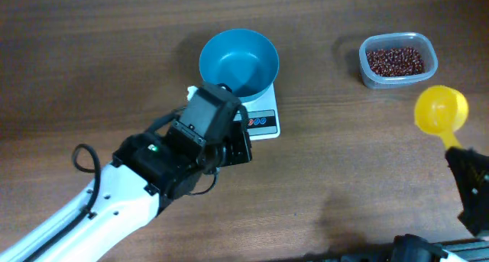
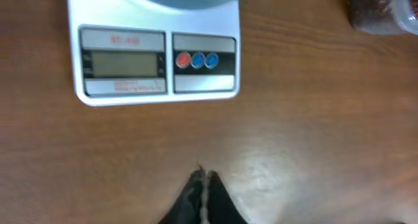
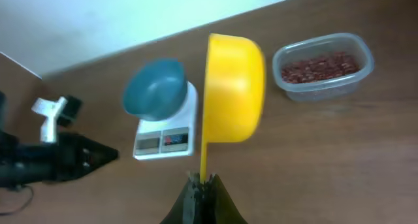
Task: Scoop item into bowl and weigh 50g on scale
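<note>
My right gripper (image 3: 204, 183) pinches the yellow scoop (image 3: 235, 87) by its handle, which runs straight out from the fingers; the beans (image 3: 319, 66) lie in the clear tub (image 3: 358, 77) just beside the cup, well apart from the teal bowl (image 1: 238, 59) on the scale (image 1: 262, 123); the left gripper (image 2: 204, 179), pressed together, hangs near the scale's front; the right arm is plainly nearer the beans.
</note>
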